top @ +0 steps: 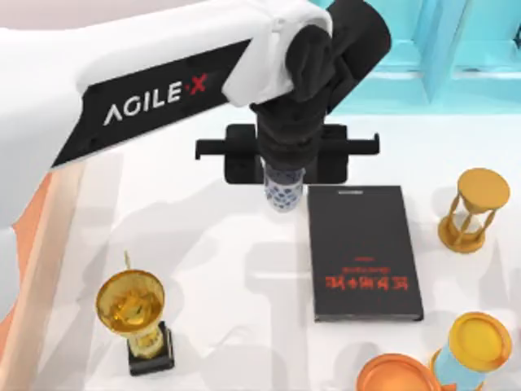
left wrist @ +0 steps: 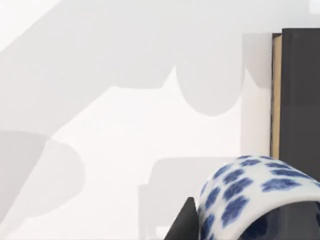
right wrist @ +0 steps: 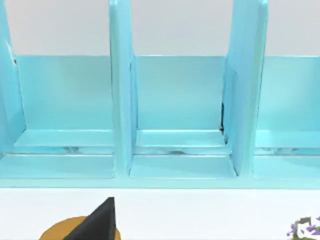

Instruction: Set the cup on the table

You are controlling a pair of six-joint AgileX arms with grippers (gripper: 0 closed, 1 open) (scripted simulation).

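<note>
White table [top: 236,269]; left gripper [top: 284,181] clamps cup [top: 284,195], interior unseen.

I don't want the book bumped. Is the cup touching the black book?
Apart. The top view shows a strip of white table between the cup, held in the left gripper, and the black book.

bright, even overhead light; soft grey arm shadows spread across the glossy white tabletop [top: 228,269], mild sheen on the gold trophy [top: 130,303], slight softness throughout.
</note>
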